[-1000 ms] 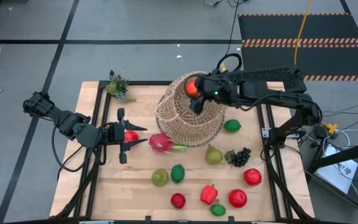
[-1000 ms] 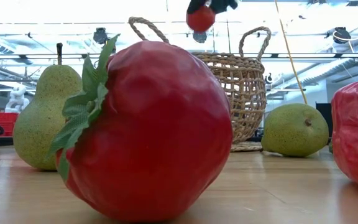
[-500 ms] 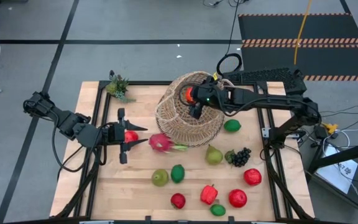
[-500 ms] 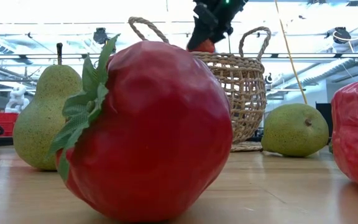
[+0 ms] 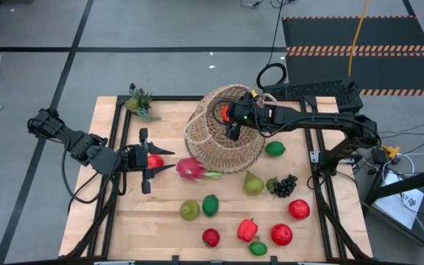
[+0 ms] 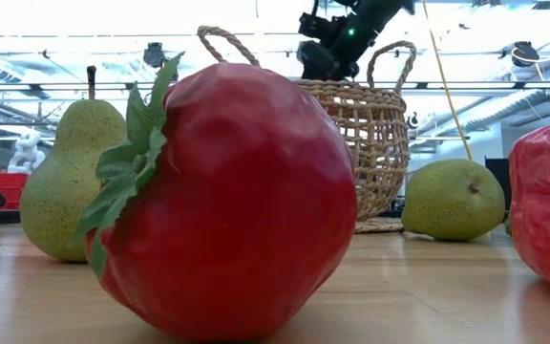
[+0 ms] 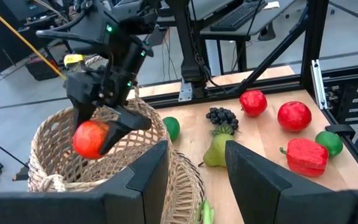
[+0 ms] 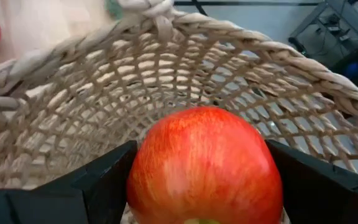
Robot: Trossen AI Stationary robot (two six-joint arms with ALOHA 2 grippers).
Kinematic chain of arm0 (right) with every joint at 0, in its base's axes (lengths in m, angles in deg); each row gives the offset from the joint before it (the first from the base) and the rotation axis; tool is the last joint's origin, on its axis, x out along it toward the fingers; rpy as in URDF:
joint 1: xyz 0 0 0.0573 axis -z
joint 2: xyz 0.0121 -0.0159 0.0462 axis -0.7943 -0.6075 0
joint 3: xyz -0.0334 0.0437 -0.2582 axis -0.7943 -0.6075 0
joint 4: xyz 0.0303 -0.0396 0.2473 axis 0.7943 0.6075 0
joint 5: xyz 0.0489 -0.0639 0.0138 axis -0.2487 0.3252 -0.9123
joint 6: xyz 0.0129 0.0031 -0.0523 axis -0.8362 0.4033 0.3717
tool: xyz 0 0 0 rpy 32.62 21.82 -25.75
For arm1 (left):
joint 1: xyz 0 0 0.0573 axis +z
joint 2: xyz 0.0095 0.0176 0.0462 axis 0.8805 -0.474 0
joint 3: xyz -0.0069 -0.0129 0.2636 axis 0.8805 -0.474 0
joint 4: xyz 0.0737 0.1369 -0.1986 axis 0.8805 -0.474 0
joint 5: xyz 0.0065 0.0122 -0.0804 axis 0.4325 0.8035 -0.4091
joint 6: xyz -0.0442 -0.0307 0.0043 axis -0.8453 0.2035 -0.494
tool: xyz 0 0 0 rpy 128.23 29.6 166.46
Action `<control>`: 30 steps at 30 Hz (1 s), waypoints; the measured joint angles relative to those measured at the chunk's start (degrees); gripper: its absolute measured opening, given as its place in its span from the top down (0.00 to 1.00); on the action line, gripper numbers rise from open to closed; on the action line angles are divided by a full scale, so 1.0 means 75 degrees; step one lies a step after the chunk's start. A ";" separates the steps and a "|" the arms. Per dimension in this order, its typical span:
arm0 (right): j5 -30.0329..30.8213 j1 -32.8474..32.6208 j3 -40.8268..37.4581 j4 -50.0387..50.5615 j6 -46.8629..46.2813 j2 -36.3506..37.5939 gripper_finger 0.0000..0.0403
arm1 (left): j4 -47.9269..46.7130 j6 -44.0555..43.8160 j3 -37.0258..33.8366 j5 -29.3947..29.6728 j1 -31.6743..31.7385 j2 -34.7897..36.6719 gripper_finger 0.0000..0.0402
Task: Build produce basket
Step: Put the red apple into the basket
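I am holding a smooth, round red apple (image 8: 204, 165) between the two dark fingers of my right end effector (image 5: 230, 118), which is pinching it on both sides just over the open mouth of the wicker basket (image 5: 216, 143). The basket is a round, tan, open-weave piece with a thick braided rim and small loop handles, and it is sitting toward the far side of the pale wooden desk (image 5: 160, 221), upright on its base.

My left end effector (image 5: 147, 171) is waiting near the left edge of the desk, fingers partly spread, with a red fruit (image 5: 155, 161) just beside it; I cannot tell whether they touch.

A pink dragonfruit (image 5: 191, 169) is lying against the basket's near side. Nearer the front, a bumpy green pear (image 5: 252, 182), a dark cluster of grapes (image 5: 285, 185), glossy limes (image 5: 210, 205), a blocky red pepper (image 5: 246, 230) and red tomatoes (image 5: 281, 235) are lying scattered, apart from one another.
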 joint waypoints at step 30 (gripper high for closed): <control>-0.0814 0.0711 -0.1080 -0.0961 -0.0965 0.0005 0.18 | 0.0003 -0.0006 0.0000 0.0000 0.0000 -0.0006 0.60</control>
